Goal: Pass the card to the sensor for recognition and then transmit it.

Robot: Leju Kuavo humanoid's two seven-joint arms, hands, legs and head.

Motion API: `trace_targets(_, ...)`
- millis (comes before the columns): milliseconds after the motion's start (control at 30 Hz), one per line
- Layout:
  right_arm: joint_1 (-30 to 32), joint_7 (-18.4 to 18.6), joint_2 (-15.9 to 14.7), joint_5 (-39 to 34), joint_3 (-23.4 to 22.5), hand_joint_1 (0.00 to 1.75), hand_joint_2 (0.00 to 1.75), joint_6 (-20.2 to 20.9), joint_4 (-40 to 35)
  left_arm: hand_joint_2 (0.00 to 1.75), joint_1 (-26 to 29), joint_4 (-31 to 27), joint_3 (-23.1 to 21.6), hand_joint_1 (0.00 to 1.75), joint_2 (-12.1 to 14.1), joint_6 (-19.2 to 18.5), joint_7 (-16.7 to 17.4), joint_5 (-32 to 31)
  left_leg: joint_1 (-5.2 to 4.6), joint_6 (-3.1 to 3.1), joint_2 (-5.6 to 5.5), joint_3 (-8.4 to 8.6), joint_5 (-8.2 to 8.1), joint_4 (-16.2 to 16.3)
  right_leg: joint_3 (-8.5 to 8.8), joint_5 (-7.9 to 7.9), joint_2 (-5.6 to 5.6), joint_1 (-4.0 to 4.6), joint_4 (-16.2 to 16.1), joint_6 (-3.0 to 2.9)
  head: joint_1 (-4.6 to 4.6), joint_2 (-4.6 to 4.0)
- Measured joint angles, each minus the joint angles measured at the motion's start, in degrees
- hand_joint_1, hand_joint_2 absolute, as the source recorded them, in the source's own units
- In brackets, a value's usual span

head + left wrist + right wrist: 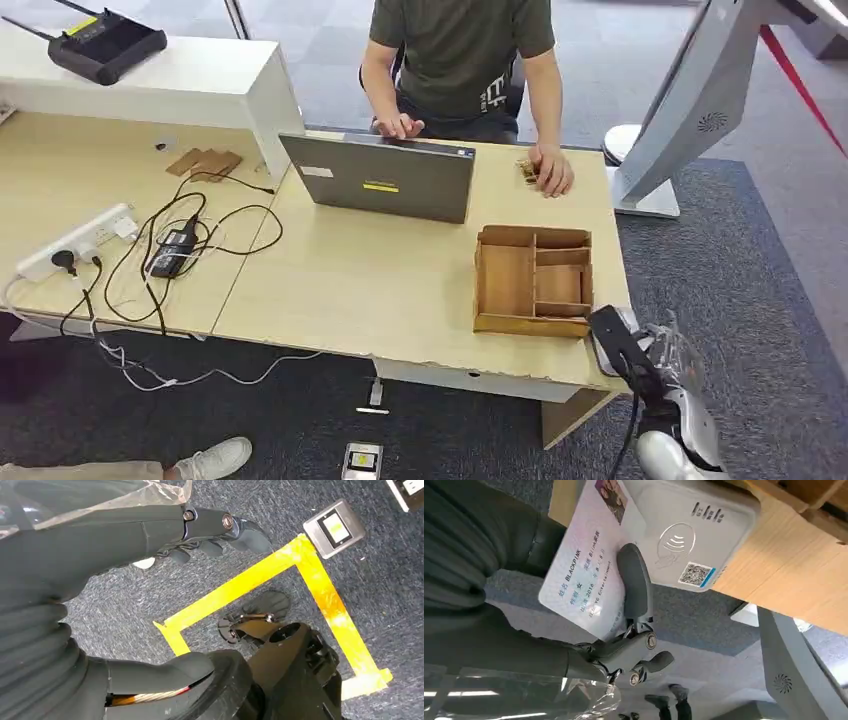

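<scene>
While the left hand (200,535) hangs slack and holds nothing above the carpet (125,595), the right hand (624,620) grips an ID card (584,560) touching the white card reader (694,530) at the desk's (774,575) corner.

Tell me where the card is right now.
The card is pinched in the right hand, overlapping the white sensor at the desk's near right corner.

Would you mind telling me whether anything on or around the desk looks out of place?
The card reader sits at the very corner of the desk, overhanging its edge. On the left side, tangled cables sprawl from the power strip.
</scene>
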Motion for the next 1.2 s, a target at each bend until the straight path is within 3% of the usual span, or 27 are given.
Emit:
trace_targets(300, -4.16, -0.70, 0.48, -2.42, 5.03, 1.75, 1.75, -1.64, 4.59, 1.75, 0.92, 0.00, 0.81, 0.00, 0.28, 0.52, -0.59, 0.83, 0.00, 0.00, 0.03, 0.08, 0.01, 0.00, 0.07, 0.01, 0.00, 0.00, 0.00, 0.00, 0.00, 0.00)
trace_targets(567, -6.29, 2.40, -0.72, -1.03, 7.96, 1.75, 1.75, -6.30, 4.46, 1.75, 1.23, 0.00, 0.90, 0.00, 0.52, 1.11, -1.05, 1.77, -0.01, 0.00, 0.02, 0.04, 0.01, 0.01, 0.07, 0.02, -0.01, -0.02, 0.00, 0.02, 0.00, 0.00)
trace_targets(700, -7.09, 3.13, -1.97, 3.66, 8.96, 1.75, 1.75, -8.79, 2.25, 1.75, 1.31, 0.00, 0.87, 0.00, 0.61, 1.25, -1.09, 2.16, -0.01, 0.00, 0.02, 0.03, 0.00, 0.02, 0.05, 0.02, 0.00, -0.02, 0.00, 0.02, 0.00, 0.00)
trace_targets(900, -6.96, 3.32, -2.82, 13.35, 8.31, 1.75, 1.75, -8.85, -3.40, 1.75, 1.49, -0.02, 0.87, 0.00, 0.61, 1.57, -1.25, 2.86, -0.01, 0.00, 0.02, 0.03, 0.00, 0.01, 0.04, 0.01, 0.00, -0.01, 0.00, 0.02, 0.00, 0.00)
trace_targets(1200, -8.74, 0.88, -1.36, 19.73, 8.24, 1.75, 1.75, -12.76, -10.74, 1.75, 1.04, -0.04, 0.83, 0.00, 0.52, 1.47, -1.18, 2.69, 0.00, 0.00, 0.03, 0.04, 0.01, 0.01, 0.07, 0.02, 0.00, -0.01, 0.01, 0.02, 0.02, 0.00)
